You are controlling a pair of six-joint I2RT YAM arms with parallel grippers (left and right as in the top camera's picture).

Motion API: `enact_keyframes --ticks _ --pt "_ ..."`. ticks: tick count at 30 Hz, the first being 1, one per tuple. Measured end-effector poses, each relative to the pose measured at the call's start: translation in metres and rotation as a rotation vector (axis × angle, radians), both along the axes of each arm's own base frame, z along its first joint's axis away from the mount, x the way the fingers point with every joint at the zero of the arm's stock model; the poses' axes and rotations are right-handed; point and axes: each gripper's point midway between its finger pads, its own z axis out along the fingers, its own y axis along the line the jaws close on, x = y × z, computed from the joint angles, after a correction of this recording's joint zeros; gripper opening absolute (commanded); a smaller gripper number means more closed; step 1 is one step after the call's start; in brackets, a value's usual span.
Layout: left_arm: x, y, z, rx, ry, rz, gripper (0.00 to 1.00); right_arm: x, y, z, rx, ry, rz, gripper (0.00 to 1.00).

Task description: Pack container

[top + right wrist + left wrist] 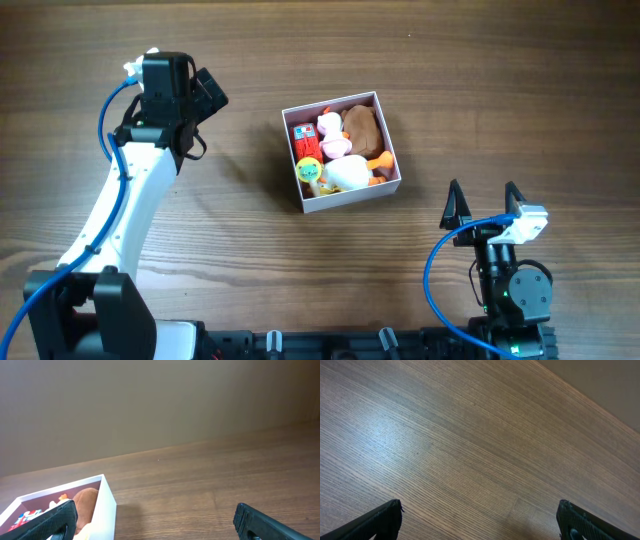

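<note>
The container (345, 199), a square white-walled box, sits at the table's middle. It holds several small toys: a brown plush (362, 128), a pink figure (331, 134), a white one (347, 174), a red piece (305, 142) and a yellow one (308, 171). The container's corner (106, 505) and the brown plush (86, 502) show at the lower left of the right wrist view. My left gripper (208, 95) is open and empty, well left of the container, over bare wood (480, 515). My right gripper (484, 202) is open and empty, right of and nearer than the container (155, 520).
The wooden table (480, 80) spreads on all sides of the container. A plain brown wall (160, 405) stands beyond the far table edge. The arms' bases and blue cables (440, 262) lie along the near edge.
</note>
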Motion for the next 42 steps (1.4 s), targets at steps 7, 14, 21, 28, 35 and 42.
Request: enact_keyframes --ticks 7,14,21,28,35,42 --pt "0.0 0.0 0.0 0.0 0.0 0.0 1.0 0.0 0.0 0.0 0.0 0.0 0.002 1.0" --pt "0.0 0.0 0.0 0.0 0.0 0.0 1.0 0.0 0.0 0.0 0.0 0.0 0.002 1.0" --pt "0.0 0.0 0.0 0.0 0.0 0.0 1.0 0.0 0.0 0.0 0.0 0.0 0.002 0.99" --pt "0.0 0.0 0.0 0.0 0.0 0.0 1.0 0.0 0.0 0.0 0.0 0.0 0.002 1.0" --pt "0.0 0.0 0.0 0.0 0.0 0.0 1.0 0.0 0.0 0.0 0.0 0.0 0.002 0.99" --pt "-0.012 0.001 -0.001 0.002 0.04 -0.001 1.0 0.0 0.0 0.0 0.0 0.0 0.002 1.0"
